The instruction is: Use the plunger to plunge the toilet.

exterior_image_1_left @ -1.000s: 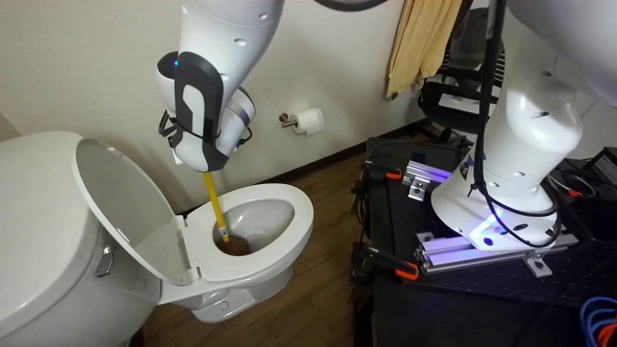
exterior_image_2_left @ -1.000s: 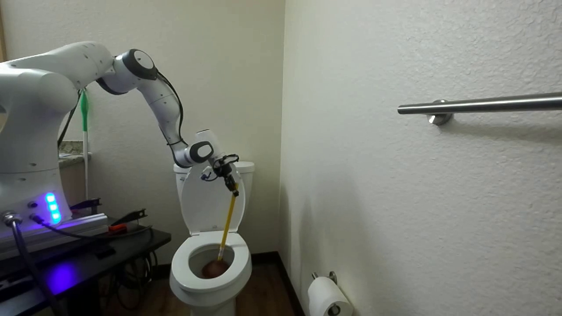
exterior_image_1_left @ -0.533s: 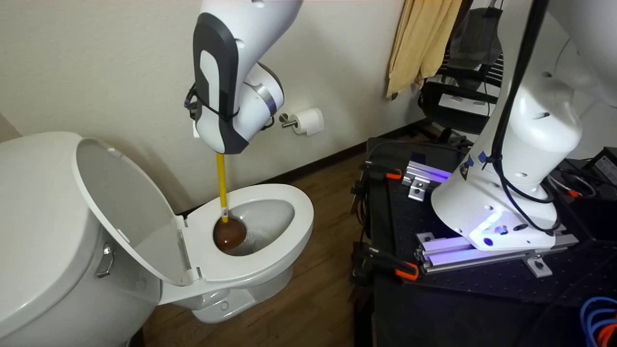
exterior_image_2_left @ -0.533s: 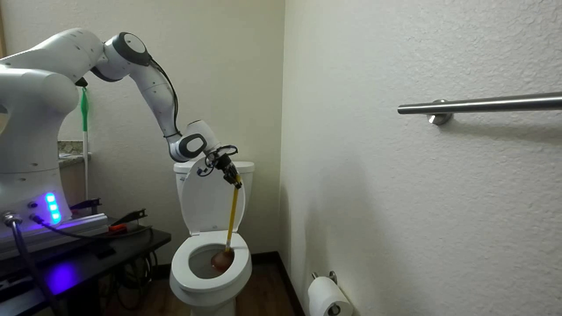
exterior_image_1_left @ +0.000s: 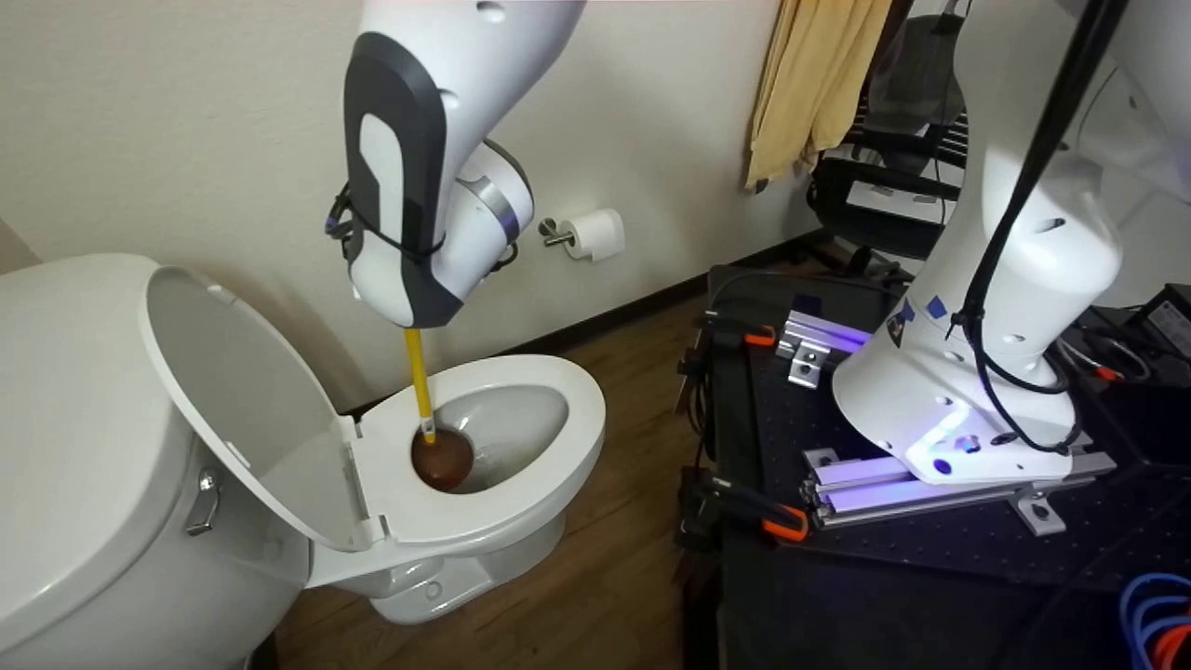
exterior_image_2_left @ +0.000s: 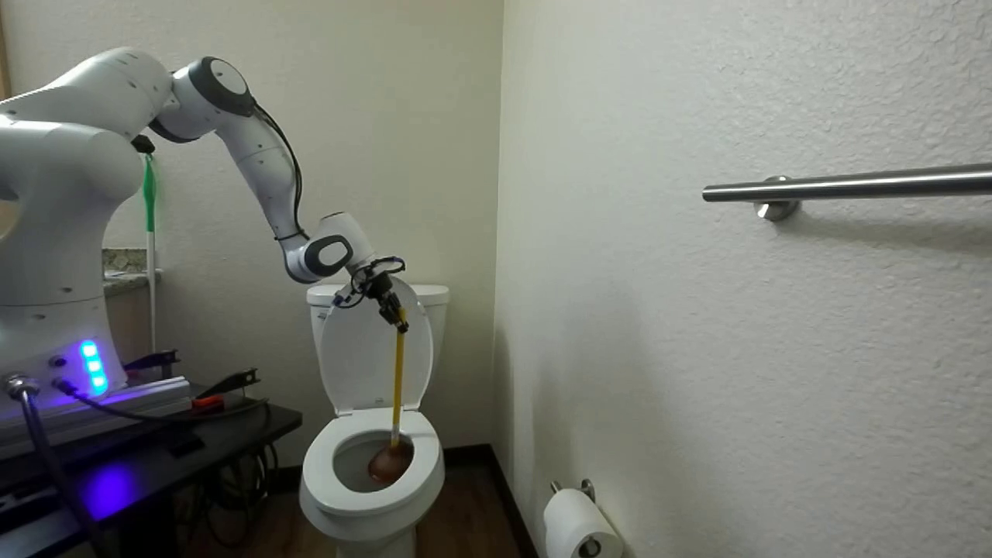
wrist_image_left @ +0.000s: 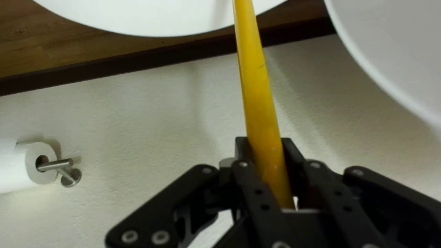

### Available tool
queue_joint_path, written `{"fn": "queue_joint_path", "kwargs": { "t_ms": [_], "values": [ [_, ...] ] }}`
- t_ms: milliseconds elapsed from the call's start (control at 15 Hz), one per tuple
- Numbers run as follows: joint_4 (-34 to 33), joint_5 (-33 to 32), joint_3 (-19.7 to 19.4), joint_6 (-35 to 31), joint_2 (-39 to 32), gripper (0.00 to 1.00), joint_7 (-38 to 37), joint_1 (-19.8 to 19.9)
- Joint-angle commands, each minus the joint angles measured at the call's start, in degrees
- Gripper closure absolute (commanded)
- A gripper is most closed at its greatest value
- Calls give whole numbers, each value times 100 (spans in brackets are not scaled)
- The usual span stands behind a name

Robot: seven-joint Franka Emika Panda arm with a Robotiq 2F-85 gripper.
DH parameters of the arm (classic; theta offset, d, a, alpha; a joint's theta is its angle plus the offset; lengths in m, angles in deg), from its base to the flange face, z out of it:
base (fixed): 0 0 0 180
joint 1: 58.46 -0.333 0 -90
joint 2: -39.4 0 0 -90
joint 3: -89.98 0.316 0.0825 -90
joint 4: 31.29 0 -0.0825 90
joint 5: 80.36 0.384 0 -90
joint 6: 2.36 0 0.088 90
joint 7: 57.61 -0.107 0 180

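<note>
The plunger has a yellow handle (exterior_image_1_left: 419, 381) and a reddish-brown cup (exterior_image_1_left: 442, 459). The white toilet (exterior_image_1_left: 584, 409) has its lid up. The cup is inside the bowl opening, near the hinge end; I cannot tell whether it touches the porcelain. In an exterior view the plunger (exterior_image_2_left: 398, 380) stands nearly upright, with the cup toward the right side of the toilet's (exterior_image_2_left: 314, 473) opening. My gripper (exterior_image_2_left: 393, 314) is shut on the upper handle, above the bowl. In the wrist view the gripper's fingers (wrist_image_left: 263, 148) clasp the handle (wrist_image_left: 255, 79) from both sides; the cup is out of view there.
The raised lid (exterior_image_1_left: 251, 409) and the tank (exterior_image_1_left: 74, 391) stand behind the bowl. A toilet paper roll (exterior_image_1_left: 594, 234) sticks out from the wall beside it. A black table (exterior_image_1_left: 791, 596) carries the robot base. A metal bar (exterior_image_2_left: 852, 184) is fixed to the wall.
The cup first rises from deeper in the bowl, then sinks slightly. The handle goes from tilted to nearly upright. The gripper stays shut on it throughout.
</note>
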Motion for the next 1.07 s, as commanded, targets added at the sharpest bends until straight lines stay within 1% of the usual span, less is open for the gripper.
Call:
{"fn": "queue_joint_path", "kwargs": {
  "t_ms": [0,133,267,400,667,800,933,1000],
  "values": [
    [-1167,-280,358,804,-685,94,-6,121],
    [-1687,-631,528,1333,-1001,94,-48,250],
    [-2117,-949,592,1754,-1307,94,-108,338],
    [-2480,-1183,648,2007,-1541,94,-162,471],
    [-2906,-1458,865,2414,-1597,94,-195,824],
    [-2833,-1482,868,2329,-1427,94,-246,963],
    [-2336,-1415,748,1887,-1061,94,-334,993],
    [-1957,-1363,616,1532,-853,94,-470,956]
  ]
}}
